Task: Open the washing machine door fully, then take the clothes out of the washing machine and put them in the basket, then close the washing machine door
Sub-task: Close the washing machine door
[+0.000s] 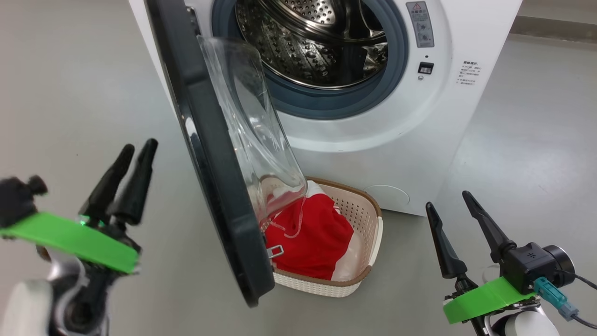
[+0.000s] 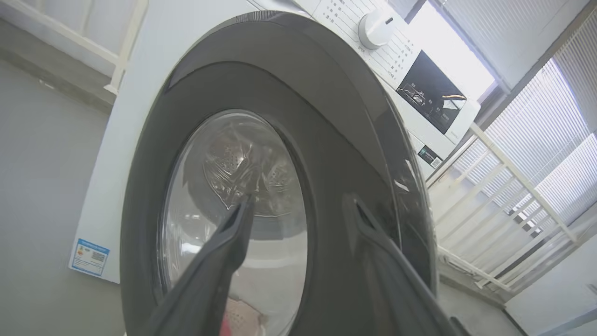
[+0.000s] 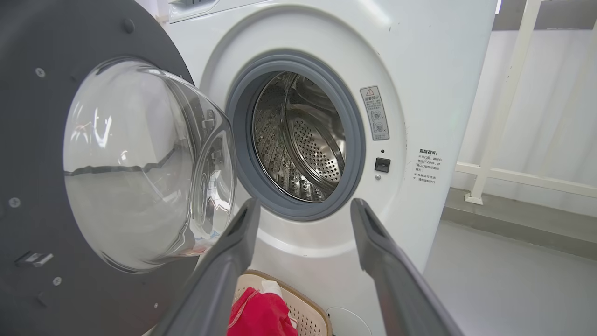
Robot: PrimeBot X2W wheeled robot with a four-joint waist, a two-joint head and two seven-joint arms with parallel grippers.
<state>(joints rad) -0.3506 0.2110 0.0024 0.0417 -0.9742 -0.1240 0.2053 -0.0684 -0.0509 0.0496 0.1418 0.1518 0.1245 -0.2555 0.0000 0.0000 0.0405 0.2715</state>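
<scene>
Head view, near to far. The left gripper [image 1: 137, 150], two long dark fingers on a green mount, stood at 8 o'clock, its fingers wide apart and holding nothing; the left wrist view confirmed the gap. The right gripper [image 1: 447, 201], of the same build, stood at 4 o'clock, fingers spread and empty.

Between them hung the large round washing machine door [image 1: 210, 163], with a glossy black rim and a bulging clear glass bowl. It was swung open, and its long axis ran from 11 o'clock at the hinge to 5 o'clock at the free edge, where the small metal latch tongue [image 1: 275, 252] showed. The outer face of the door lay at 3 o'clock from the left gripper, which was the nearer of the two; the right gripper faced the glass side, well apart.

Behind the free edge, the small cream-white perforated plastic basket [image 1: 368, 205] with a brown rim held the soft bright red clothes [image 1: 312, 238]. Farthest, at 12 o'clock, the white boxy washing machine [image 1: 419, 130] showed its perforated steel drum [image 1: 317, 42], apparently emptied. Closing the door looked to be the remaining step, probably a push from the left gripper's side.
</scene>
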